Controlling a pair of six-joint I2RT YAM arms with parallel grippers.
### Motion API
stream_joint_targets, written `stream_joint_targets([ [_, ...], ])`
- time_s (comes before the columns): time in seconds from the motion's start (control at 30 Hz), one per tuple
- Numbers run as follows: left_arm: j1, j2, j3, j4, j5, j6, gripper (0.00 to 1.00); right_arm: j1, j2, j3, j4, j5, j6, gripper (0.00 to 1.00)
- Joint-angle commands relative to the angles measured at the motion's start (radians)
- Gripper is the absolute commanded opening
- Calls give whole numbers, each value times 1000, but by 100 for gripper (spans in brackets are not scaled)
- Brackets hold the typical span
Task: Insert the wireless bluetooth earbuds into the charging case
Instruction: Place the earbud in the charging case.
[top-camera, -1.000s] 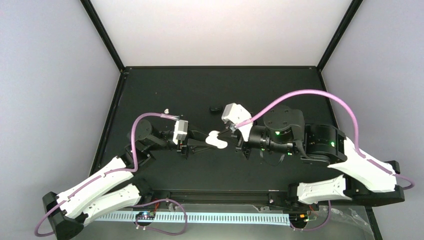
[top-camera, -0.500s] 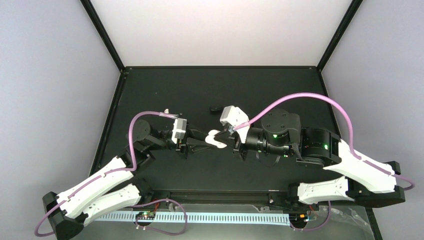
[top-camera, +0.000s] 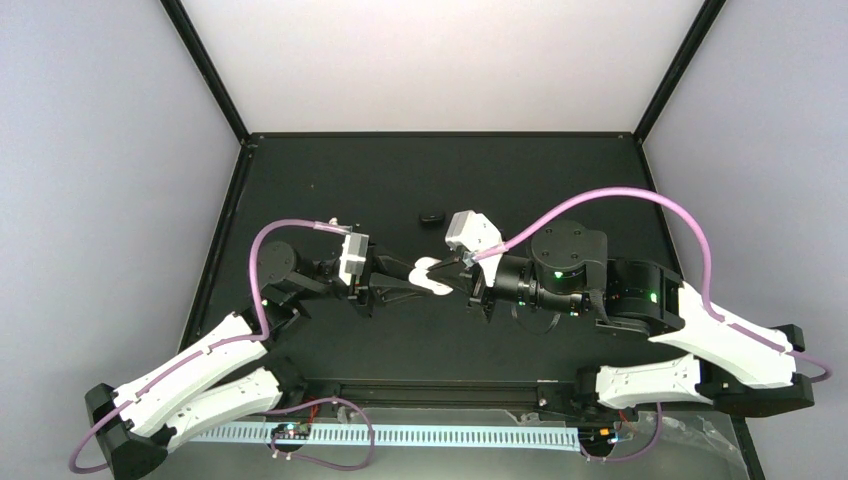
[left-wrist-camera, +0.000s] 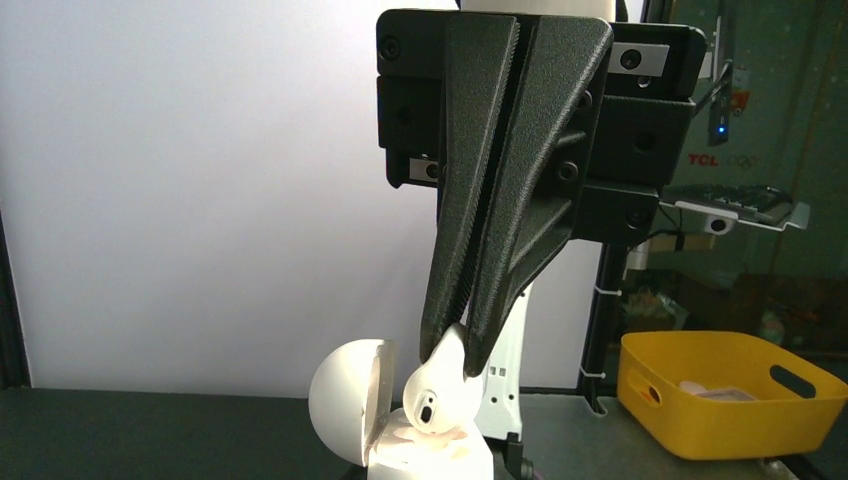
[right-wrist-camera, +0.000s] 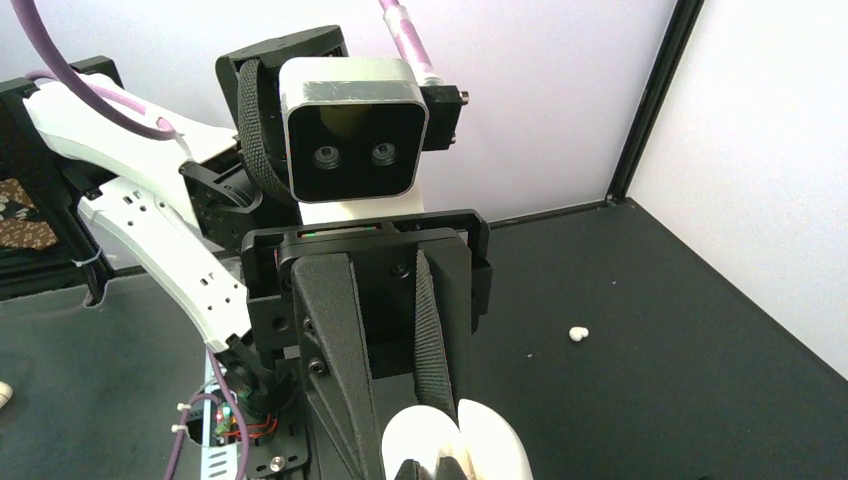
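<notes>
The white charging case (left-wrist-camera: 345, 395) is open, its lid up to the left of its base. My left gripper (right-wrist-camera: 420, 430) is shut on the case and holds it above the table; the case also shows in the top view (top-camera: 432, 277). My right gripper (left-wrist-camera: 455, 355) points down over the case, shut on a white earbud (left-wrist-camera: 445, 395). The earbud's rounded end rests at the base's socket. In the top view the two grippers meet at the case, left gripper (top-camera: 400, 283) and right gripper (top-camera: 462, 272). A second tiny white bud (right-wrist-camera: 577, 333) lies on the black table.
A small black object (top-camera: 432, 217) lies on the table beyond the grippers. The tiny white bud also shows at the left rear (top-camera: 335, 221), by the left arm's purple cable. A yellow bin (left-wrist-camera: 720, 390) stands beyond the table's edge.
The left gripper has shifted a little to the left and away from the bases. The right gripper has closed in on the case held by the left one.
</notes>
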Motion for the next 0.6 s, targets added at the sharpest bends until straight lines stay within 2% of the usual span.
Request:
stream_joint_targets([
  [0.0,-5,-2,3,65,16,-32,2,-3,-13,-18,31,12,-10,1],
  [0.57,-5,-1,2,89,14,-48,2,-3,-7,-43,58,-3,-23,1],
])
